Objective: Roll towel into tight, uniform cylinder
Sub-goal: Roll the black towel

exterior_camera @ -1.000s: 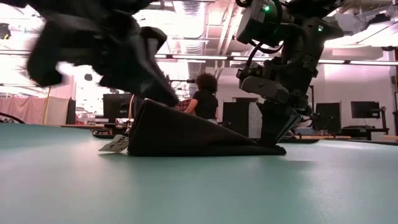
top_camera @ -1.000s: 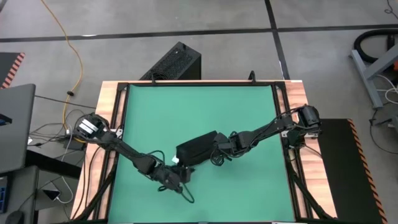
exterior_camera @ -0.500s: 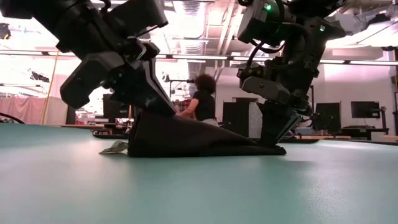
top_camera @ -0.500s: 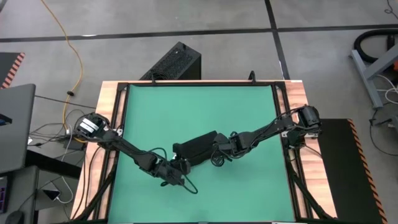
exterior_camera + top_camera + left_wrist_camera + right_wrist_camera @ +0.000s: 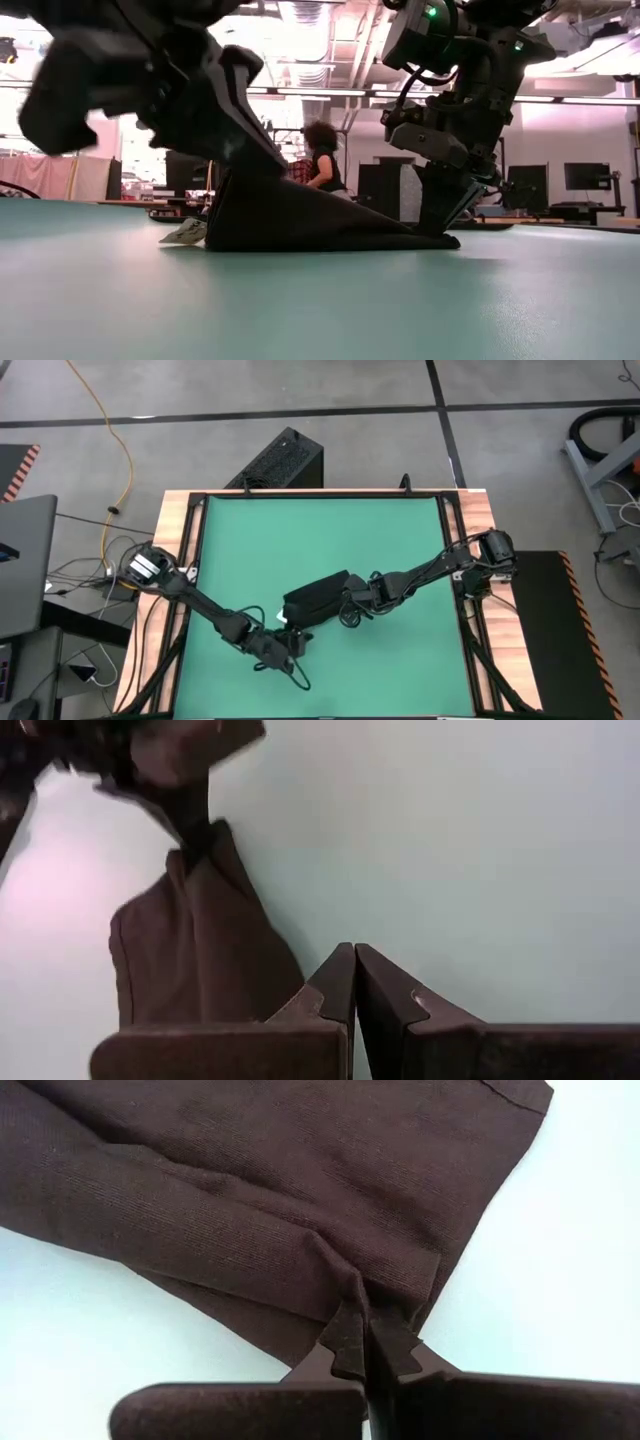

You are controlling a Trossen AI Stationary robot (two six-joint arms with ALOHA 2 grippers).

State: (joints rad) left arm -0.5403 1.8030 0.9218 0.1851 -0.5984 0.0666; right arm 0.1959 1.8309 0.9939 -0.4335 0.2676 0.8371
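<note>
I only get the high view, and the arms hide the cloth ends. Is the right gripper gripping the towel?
Observer: Yes, the right gripper is shut on a pinched fold at the towel edge.
Operator: And the left?
Observer: The left gripper is shut, holding nothing, over the green mat beside the towel.
Operator: Is it rolled?
Observer: No. The low view shows a loose wedge, tall at the white tag end.

Right gripper (image 5: 365, 1342) fingers (image 5: 345, 1342) pressed together, pinching a puckered edge of the towel (image 5: 250, 1190) (dark cloth, 1 long fold ridge across it). Towel sits heaped in a wedge on the pale mat (image 5: 560, 1250).
</note>
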